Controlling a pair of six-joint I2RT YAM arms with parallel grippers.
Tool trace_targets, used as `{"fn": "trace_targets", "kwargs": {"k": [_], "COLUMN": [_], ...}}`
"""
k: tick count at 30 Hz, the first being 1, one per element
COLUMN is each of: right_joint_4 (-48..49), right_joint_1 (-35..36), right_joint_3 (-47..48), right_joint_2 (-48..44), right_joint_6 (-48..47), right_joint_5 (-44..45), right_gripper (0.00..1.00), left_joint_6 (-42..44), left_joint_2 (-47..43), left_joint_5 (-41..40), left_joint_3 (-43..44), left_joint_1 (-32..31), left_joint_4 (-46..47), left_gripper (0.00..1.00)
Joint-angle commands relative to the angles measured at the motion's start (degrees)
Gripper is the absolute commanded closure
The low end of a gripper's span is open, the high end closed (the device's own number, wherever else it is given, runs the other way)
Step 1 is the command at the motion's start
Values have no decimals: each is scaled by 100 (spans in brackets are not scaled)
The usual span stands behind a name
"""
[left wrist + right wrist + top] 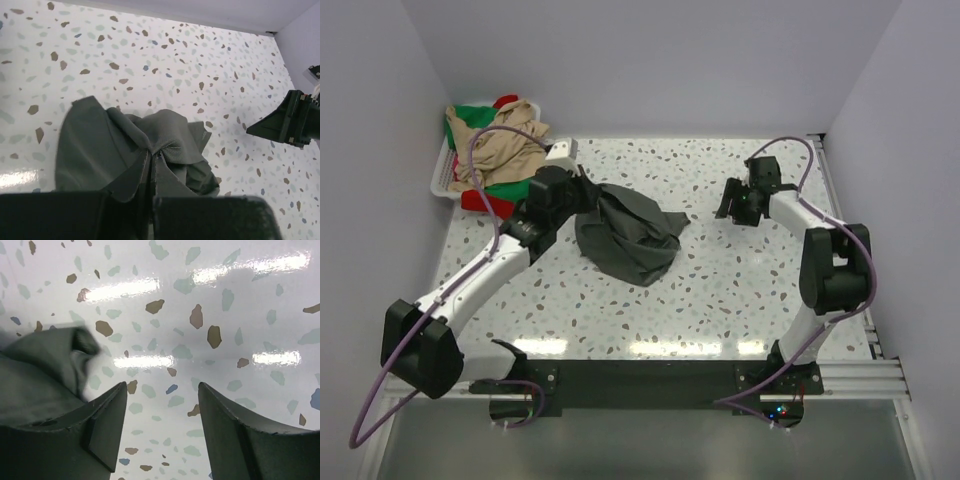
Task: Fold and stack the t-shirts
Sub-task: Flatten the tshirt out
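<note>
- Left claw (152, 202) is pinched shut on a bunched bit of the dark grey t-shirt (130, 150). The cloth puckers right at its tips.
- Just past the tips, the rest of that shirt lies in a crumpled heap on the speckled table (720, 300).
- Across the heap from the left claw, the right claw (162, 405) has its two fingers apart and holds nothing. One corner of the grey shirt lies just beside one finger.
- I think the step now is to spread the grey shirt flat, before any folding.
- The next move likely needs the right claw to grab that near corner. Then both claws can pull the cloth out wide.
- Off to the far left of the left claw sits the white basket (438, 182). A beige t-shirt (505, 145), a green t-shirt (470, 115) and a red t-shirt (507, 100) are piled in it, not folded yet.
</note>
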Motion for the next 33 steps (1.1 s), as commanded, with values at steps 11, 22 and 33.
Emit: {"fn": "trace_targets", "kwargs": {"k": [11, 22, 33], "right_joint_4": [620, 664, 585], "right_joint_1": [202, 949, 1151], "right_joint_3": [358, 1553, 2282], "right_joint_2": [686, 1723, 2524], "right_joint_6": [239, 572, 792], "right_joint_5": [-1387, -1721, -1940], "right_gripper": [44, 45, 52], "left_joint_6": [-225, -226, -85], "left_joint_2": [-660, -985, -1100], "left_joint_5": [-338, -531, -681], "left_joint_3": [-882, -1040, -987], "left_joint_1": [112, 121, 138], "left_joint_4": [-657, -973, -1141], "left_gripper": [100, 100, 100]}}
